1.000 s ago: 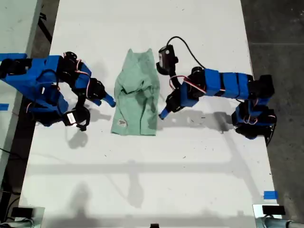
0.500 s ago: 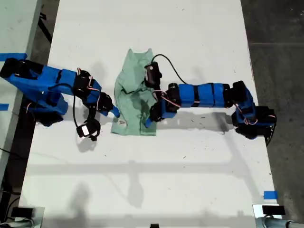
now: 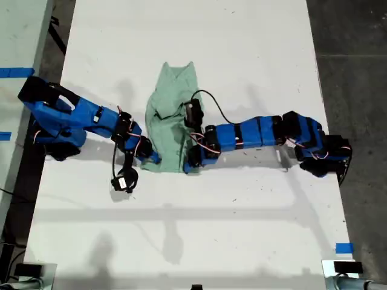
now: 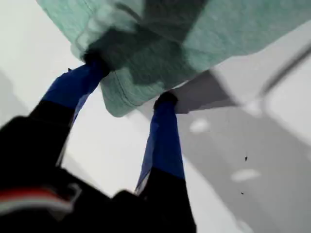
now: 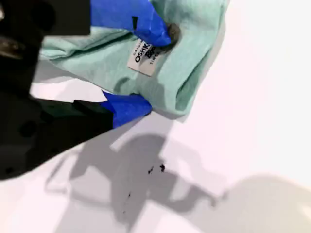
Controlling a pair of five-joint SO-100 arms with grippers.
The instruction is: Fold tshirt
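The tshirt is pale mint green and lies as a narrow lengthwise strip in the middle of the white table. From the exterior view's right, my first gripper reaches one near corner of the cloth. In the first wrist view my first gripper is open, and its blue fingers straddle a corner of the tshirt. From the exterior view's left, my second gripper reaches the other near corner. There my second gripper is open around the edge of the tshirt, one finger beside the white label.
A black cable loops over the first arm, close to the shirt. A small camera module hangs off the second arm. Blue tape marks the table at the exterior view's lower right. Dark floor borders the table's edge at the exterior view's right.
Both arms have stretched out and lowered toward the shirt's near end. Each gripper moved from beside the cloth to a near corner, with cloth now between its fingers.
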